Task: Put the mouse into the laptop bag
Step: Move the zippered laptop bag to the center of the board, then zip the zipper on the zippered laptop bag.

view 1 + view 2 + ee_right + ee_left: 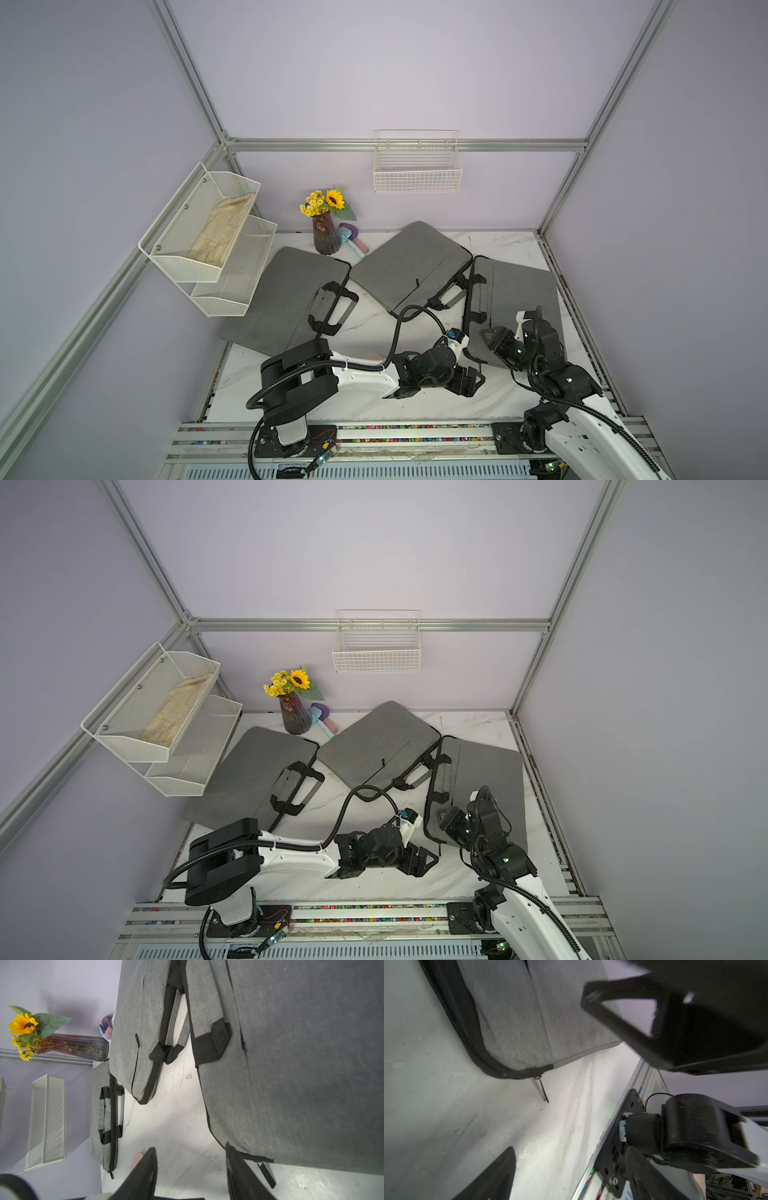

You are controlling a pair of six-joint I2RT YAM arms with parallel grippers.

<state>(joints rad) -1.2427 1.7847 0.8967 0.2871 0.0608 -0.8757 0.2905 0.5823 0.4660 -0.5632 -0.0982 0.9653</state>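
Observation:
Three grey laptop bags lie on the marble table in both top views: left (286,299), middle (409,264) and right (519,299). A small pinkish mouse (372,356) peeks out behind my left forearm; it also shows beside a finger in the right wrist view as the mouse (137,1159). My right gripper (490,336) hovers open at the right bag's near-left corner, one fingertip (230,1153) close to the bag's zipper pull (266,1174), nothing between the jaws. My left gripper (473,380) is open and empty, low over bare table near that same bag corner (529,1064).
At the back stand a vase of sunflowers (326,237) and a small pastel toy (351,241). A white mesh shelf (208,237) hangs on the left wall and a wire basket (417,166) on the back wall. Metal rails (415,432) border the table's front edge.

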